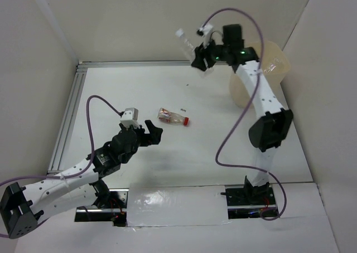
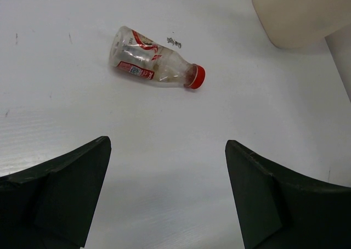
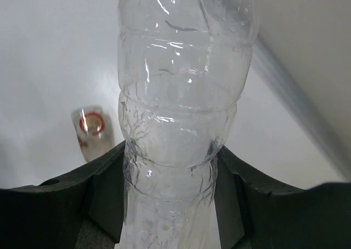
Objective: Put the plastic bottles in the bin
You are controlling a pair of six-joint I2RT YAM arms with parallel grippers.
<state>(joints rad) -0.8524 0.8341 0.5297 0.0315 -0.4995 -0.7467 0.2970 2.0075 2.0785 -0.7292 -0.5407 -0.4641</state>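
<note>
So the clear crinkled bottle (image 3: 186,95) is the one in play right now. It's pinched in the jaws of the right gripper (image 1: 202,57), which squeeze its body in a bit, and it's up off the table (image 1: 139,86) at the far side. The cream bin (image 1: 276,69) sits just to the right of it, partly hidden behind the right arm (image 1: 262,97). I'd call this the carry step: bottle grabbed, not yet over the bin. Next move looks like swinging it right until it's above the opening, then letting go. I can't really see the rim from these views, so clearance is a guess. The other one, the red-capped bottle (image 2: 156,65), lies on its side mid-table. The left gripper (image 2: 167,197) hangs just short of it, jaws spread wide with nothing in them.
</note>
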